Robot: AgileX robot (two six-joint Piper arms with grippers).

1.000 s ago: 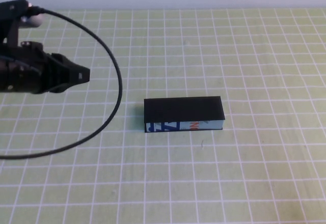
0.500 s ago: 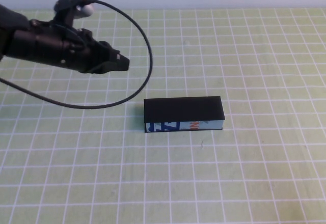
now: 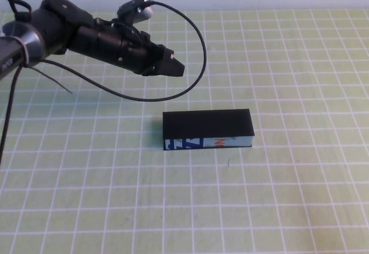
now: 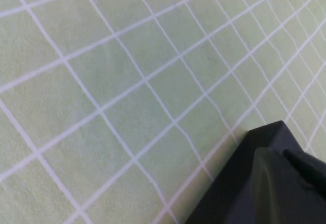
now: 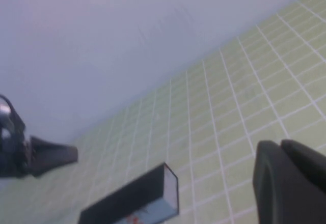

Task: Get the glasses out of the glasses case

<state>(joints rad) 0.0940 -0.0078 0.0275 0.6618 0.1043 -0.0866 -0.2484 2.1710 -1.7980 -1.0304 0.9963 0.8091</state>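
A: What is lying nearest, and how much room is around it?
B: The glasses case [image 3: 207, 129] is sitting shut at mid-table, its white strip facing the robot, with bare green grid mat [image 3: 300, 208] on every side.
A: And the glasses?
B: Hidden; the lid is covering everything.
A: Beyond that?
B: The left gripper [image 3: 173, 66] is hanging above the mat behind the case's left end, fingers pressed together, holding nothing, its cable [image 3: 196, 52] looping alongside. The right gripper [image 5: 288, 180] is showing only in its wrist view, well off from the case, and it is shut on nothing.

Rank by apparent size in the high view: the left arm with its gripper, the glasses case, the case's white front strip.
1. Left arm, ending in the left gripper, though it sits nearer the camera.
2. Glasses case.
3. White front strip.
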